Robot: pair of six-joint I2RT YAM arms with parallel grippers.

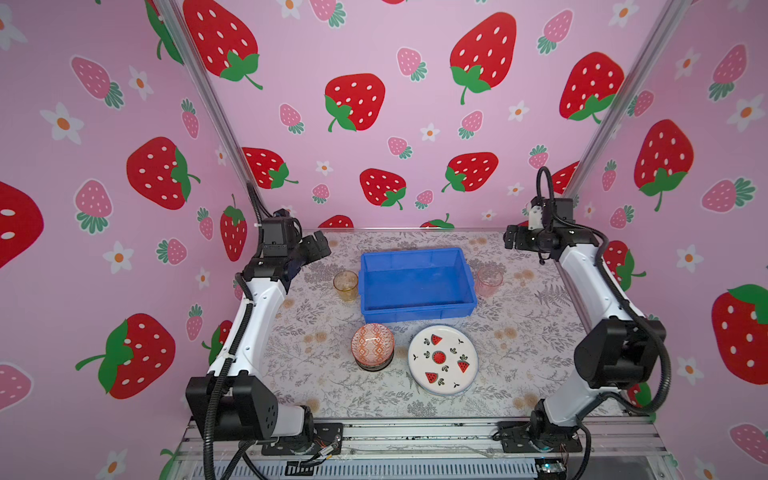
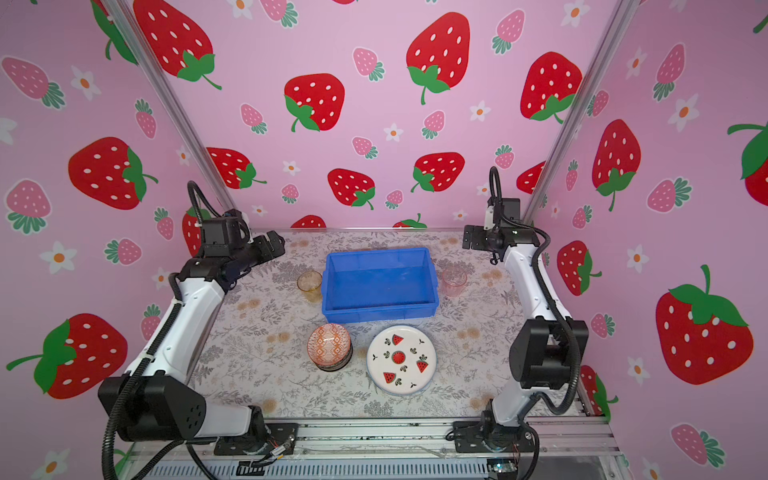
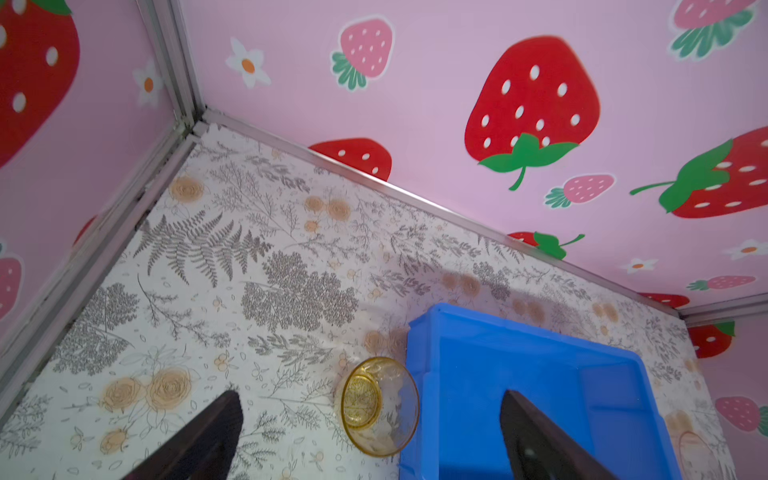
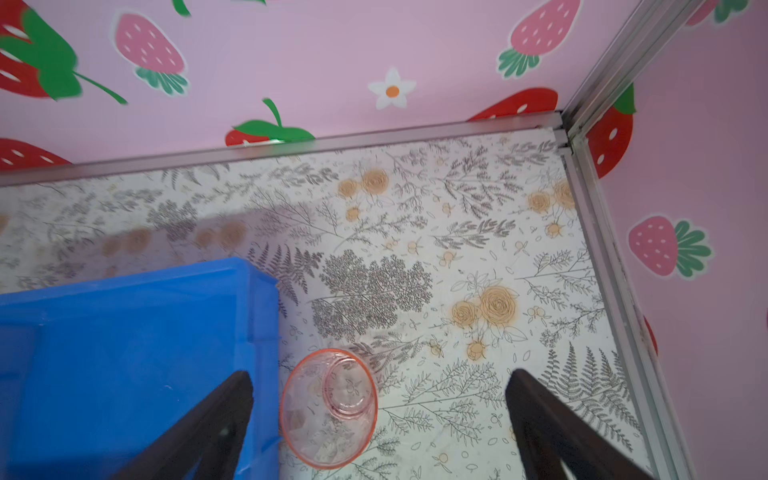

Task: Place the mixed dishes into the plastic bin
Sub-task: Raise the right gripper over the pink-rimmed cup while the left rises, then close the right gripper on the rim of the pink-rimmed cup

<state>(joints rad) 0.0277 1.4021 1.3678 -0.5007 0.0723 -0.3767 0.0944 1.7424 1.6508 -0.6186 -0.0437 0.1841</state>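
I can read no words, brands, numbers or signs anywhere here. The blue bin (image 1: 417, 311), the watermelon plate (image 1: 442, 359), the orange bowl (image 1: 372, 343) and the bench (image 1: 519, 365) carry only colour and pattern, no lettering.

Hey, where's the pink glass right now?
In both top views the pink tumbler stands upright just right of the blue bin, beside its right wall.

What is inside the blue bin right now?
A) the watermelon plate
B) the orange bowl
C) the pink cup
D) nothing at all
D: the blue bin shows only its bare floor, while the watermelon plate, the orange bowl and the pink cup all sit outside it on the table.
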